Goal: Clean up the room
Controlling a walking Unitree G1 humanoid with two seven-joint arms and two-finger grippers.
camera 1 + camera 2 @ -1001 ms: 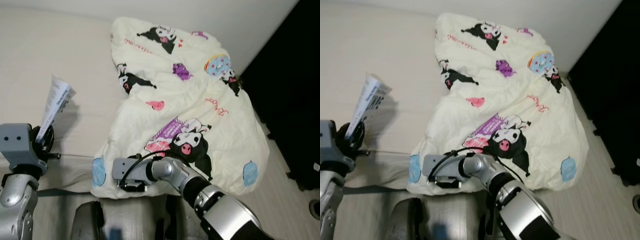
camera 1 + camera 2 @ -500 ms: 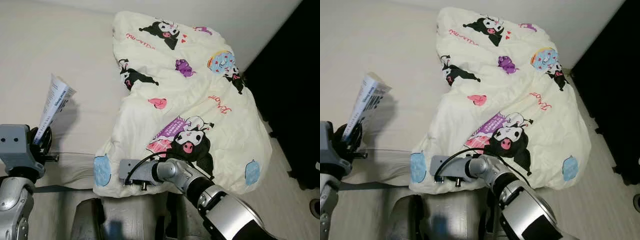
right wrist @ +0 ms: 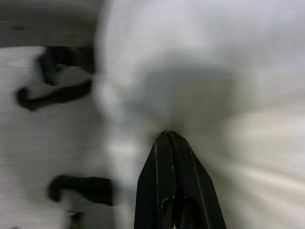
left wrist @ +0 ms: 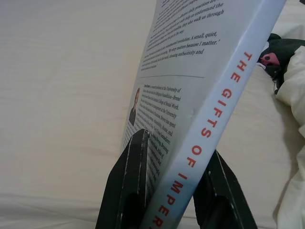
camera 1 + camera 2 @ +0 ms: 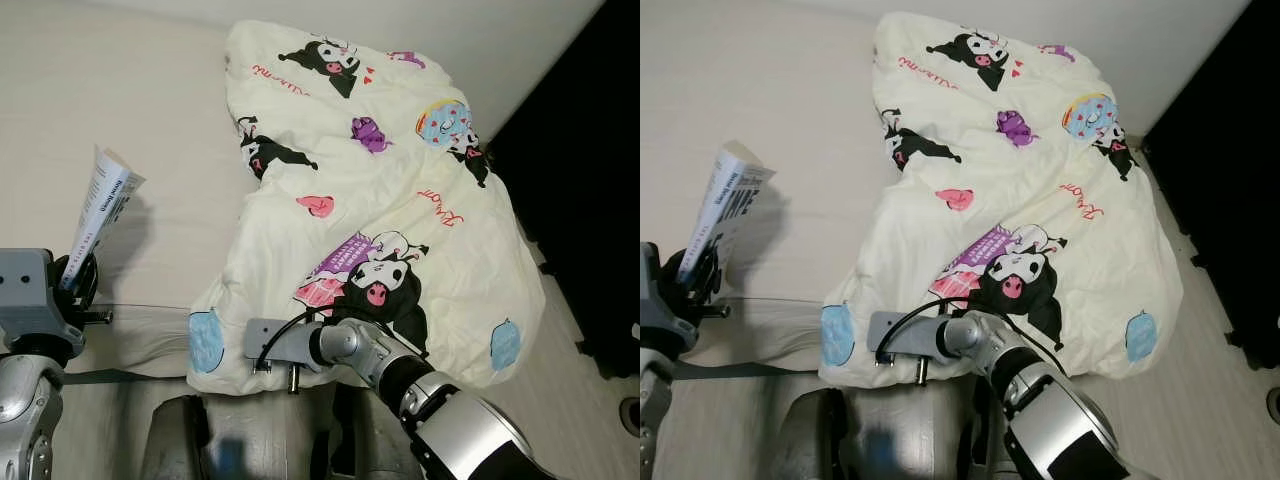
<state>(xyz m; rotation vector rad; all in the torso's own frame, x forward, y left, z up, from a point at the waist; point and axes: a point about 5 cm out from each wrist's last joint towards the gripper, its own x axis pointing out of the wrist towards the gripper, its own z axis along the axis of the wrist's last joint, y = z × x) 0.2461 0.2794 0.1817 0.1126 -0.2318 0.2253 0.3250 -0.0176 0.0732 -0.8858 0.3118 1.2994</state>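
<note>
A cream blanket (image 5: 400, 180) printed with black cartoon figures lies crumpled over the right half of the beige bed (image 5: 120, 90). My right arm (image 5: 350, 345) reaches to the blanket's near hem. In the right wrist view my right gripper (image 3: 167, 136) is shut, and blurred white fabric bunches at its tips. At the bed's near left edge my left gripper (image 5: 75, 275) is shut on a white paperback book (image 5: 100, 205), held upright. In the left wrist view both fingers (image 4: 136, 162) clamp the book (image 4: 200, 95) by its lower end, its red-lettered spine facing the camera.
A dark wall or curtain (image 5: 590, 200) runs down the right side. A strip of pale floor (image 5: 590, 400) lies between it and the bed. A white wall (image 5: 500, 40) stands behind the bed head. My own torso (image 5: 250, 440) is at the bottom edge.
My right wrist has slid slightly right along the blanket's near hem. The left gripper and book have drifted a little left. The view has shifted slightly.
</note>
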